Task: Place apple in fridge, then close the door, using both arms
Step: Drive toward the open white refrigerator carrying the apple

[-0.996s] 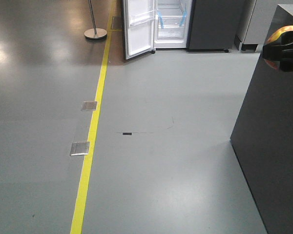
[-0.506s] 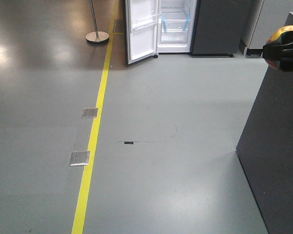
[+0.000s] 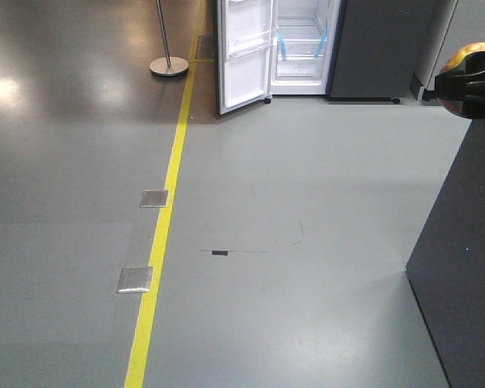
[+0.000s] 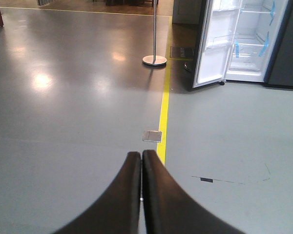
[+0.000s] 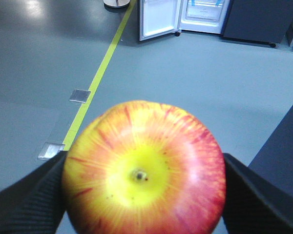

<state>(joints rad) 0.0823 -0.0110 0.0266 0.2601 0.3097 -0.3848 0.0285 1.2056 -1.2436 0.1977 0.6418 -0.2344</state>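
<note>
My right gripper (image 5: 145,195) is shut on the red apple (image 5: 145,170), its yellow stem patch facing the camera; the black fingers (image 5: 29,195) press both its sides. In the front view the apple (image 3: 469,55) and the right gripper (image 3: 472,85) show at the right edge. The fridge (image 3: 303,48) stands far ahead across the floor, white inside with blue tape strips. Its door (image 3: 245,52) hangs open to the left, also in the left wrist view (image 4: 216,41) and the right wrist view (image 5: 158,17). My left gripper (image 4: 140,153) is shut and empty, held above the floor.
A yellow floor line (image 3: 166,218) runs toward the fridge, with two metal floor plates (image 3: 136,278) beside it. A post on a round base (image 3: 169,65) stands left of the door. A dark grey cabinet side (image 3: 461,267) fills the right.
The fridge and floor marks have shifted right and down in the front view as the base moved. The apple stays in the right gripper.
</note>
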